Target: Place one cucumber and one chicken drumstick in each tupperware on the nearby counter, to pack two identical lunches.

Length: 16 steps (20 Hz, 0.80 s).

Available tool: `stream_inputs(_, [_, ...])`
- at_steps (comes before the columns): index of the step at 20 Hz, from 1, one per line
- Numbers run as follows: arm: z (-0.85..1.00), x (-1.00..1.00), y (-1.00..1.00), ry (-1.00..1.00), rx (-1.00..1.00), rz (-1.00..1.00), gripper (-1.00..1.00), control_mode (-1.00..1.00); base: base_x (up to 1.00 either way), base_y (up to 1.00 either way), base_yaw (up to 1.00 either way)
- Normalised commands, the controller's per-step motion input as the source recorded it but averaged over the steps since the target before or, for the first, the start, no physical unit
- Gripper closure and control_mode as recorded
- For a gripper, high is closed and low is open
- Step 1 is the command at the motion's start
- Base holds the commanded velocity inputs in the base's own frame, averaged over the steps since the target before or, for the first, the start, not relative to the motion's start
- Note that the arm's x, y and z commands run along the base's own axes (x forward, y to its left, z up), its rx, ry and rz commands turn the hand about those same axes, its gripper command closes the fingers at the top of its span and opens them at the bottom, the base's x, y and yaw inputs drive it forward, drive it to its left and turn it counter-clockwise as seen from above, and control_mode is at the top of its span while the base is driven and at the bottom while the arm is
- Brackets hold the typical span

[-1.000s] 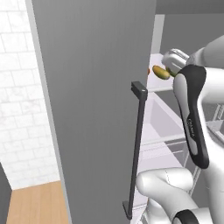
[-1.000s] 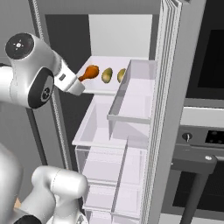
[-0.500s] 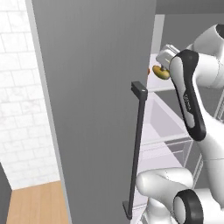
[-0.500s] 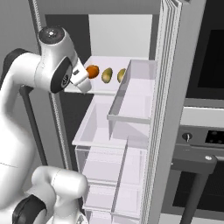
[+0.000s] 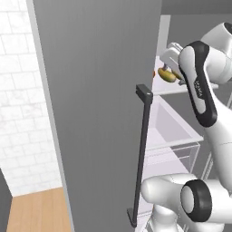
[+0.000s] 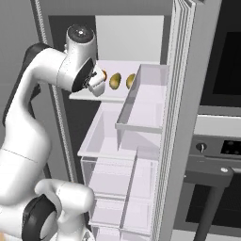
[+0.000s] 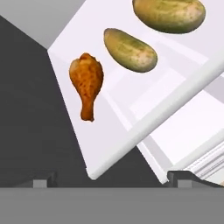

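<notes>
One chicken drumstick (image 7: 87, 89) on fridge shelf (image 7: 131, 131), just ahead of wide-open, empty end effector (image 7: 111, 177), no contact.

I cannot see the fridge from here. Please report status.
Gripper open, empty, facing fridge shelf. Chicken drumstick lying there beside two yellow-green items. Nothing between.

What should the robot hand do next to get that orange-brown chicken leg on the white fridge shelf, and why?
Probably ease forward toward the orange-brown chicken drumstick until its thin end sits between the fingers. The gripper is open and holds nothing, short of the white fridge shelf. The drumstick lies nearest the shelf's corner, apart from the two yellow-green items beside it.
</notes>
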Motion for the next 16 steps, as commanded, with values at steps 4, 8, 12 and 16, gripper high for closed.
stream_inputs(4, [-0.23, 0.48, 0.06, 0.0, 0.0, 0.03, -1.0, -1.0, 0.0, 0.0, 0.0])
stream_inputs(8, [-0.19, 0.48, 0.0, 0.0, 0.0, 0.04, -1.0, -1.0, 0.0, 0.0, 0.0])
stream_inputs(12, [-0.03, 0.35, 0.0, 0.0, 0.02, 0.08, -1.0, -1.0, 0.0, 0.0, 0.0])
stream_inputs(16, [-0.02, 0.37, 0.14, 0.0, 0.0, 0.09, -1.0, -1.0, 0.0, 0.0, 0.0])
